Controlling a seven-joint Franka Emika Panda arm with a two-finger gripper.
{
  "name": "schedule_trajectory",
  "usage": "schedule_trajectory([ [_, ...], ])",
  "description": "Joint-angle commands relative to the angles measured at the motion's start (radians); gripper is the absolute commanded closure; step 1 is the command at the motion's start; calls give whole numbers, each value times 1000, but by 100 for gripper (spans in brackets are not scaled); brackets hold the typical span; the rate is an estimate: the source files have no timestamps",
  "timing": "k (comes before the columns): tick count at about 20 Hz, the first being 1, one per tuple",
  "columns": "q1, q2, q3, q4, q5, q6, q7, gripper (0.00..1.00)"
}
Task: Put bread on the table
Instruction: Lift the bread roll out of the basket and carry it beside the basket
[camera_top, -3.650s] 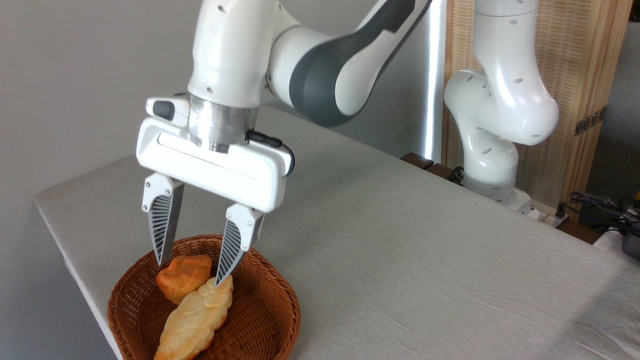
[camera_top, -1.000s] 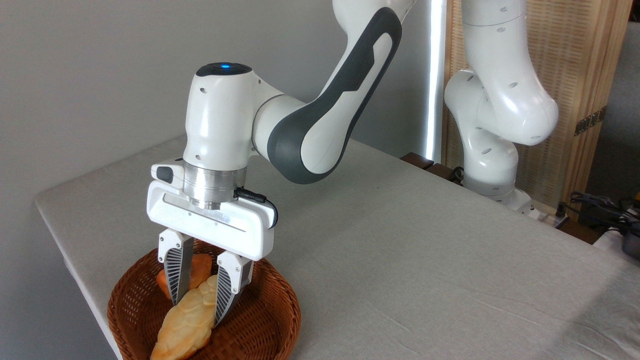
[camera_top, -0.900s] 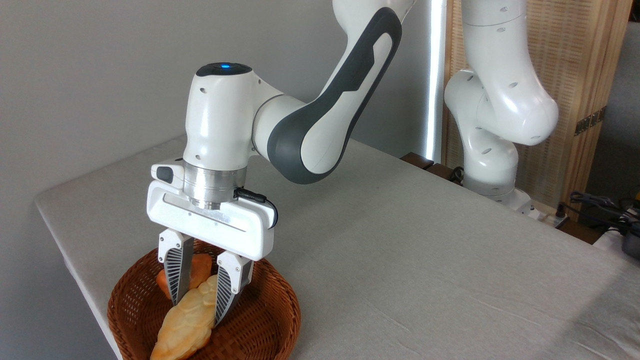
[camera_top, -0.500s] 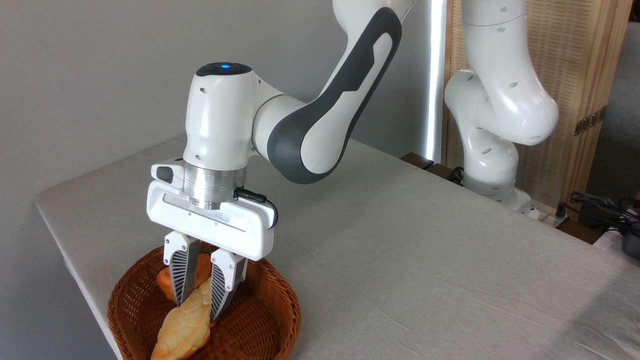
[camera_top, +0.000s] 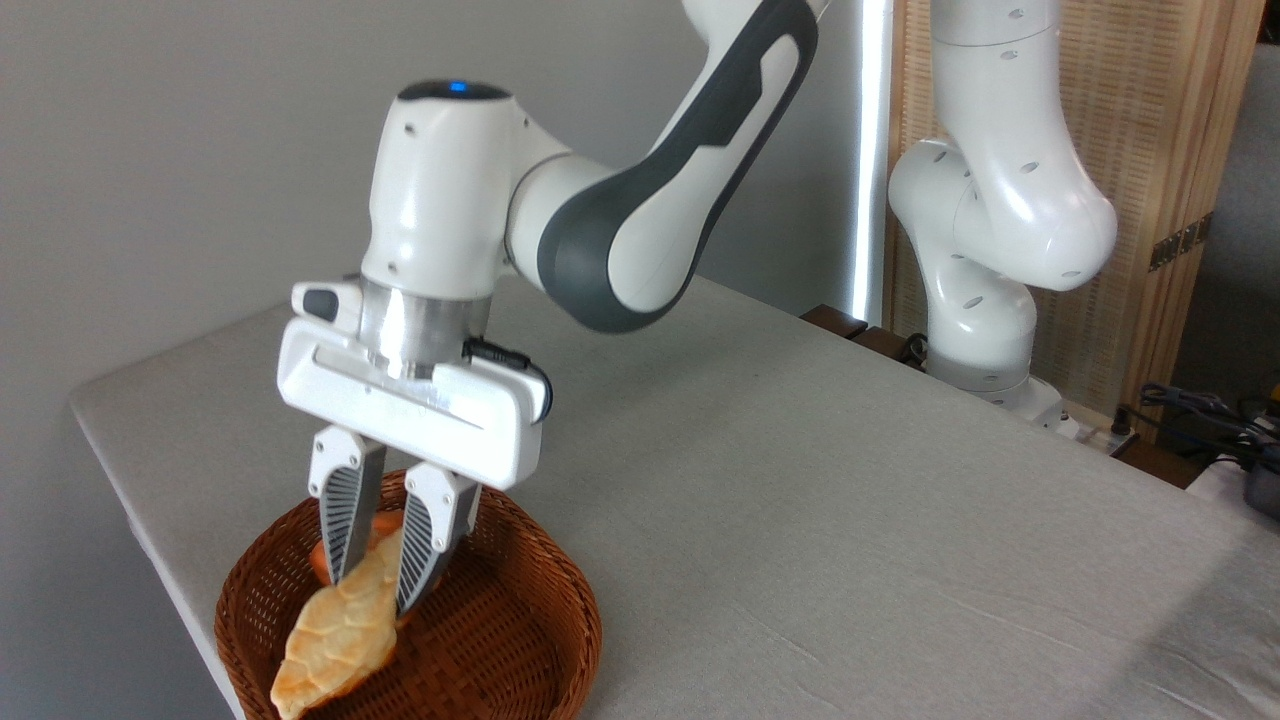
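My gripper (camera_top: 372, 592) is shut on the upper end of the bread (camera_top: 335, 637), a long pale golden braided loaf. The loaf hangs tilted, its lower tip pointing down and left inside the round brown wicker basket (camera_top: 530, 640). It looks lifted off the basket floor. The table (camera_top: 800, 500) has a light grey cloth-like top and spreads to the right and behind the basket.
A darker orange-brown bun (camera_top: 322, 560) stays in the basket, mostly hidden behind the fingers. The basket sits near the table's front left edge. The arm's white base (camera_top: 985, 300) stands at the far right edge, with cables (camera_top: 1200, 410) and a wooden screen beyond.
The gripper came down into the basket, closed on the bread, and has now risen and shifted slightly left, tilting the loaf's free end down.
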Motion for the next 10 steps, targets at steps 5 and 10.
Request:
schedule_trajectory([
  [5, -4, -161, 0, -16, 11, -149, 6, 43],
  [10, -36, -235, -5, -18, 11, -351, 61, 37],
])
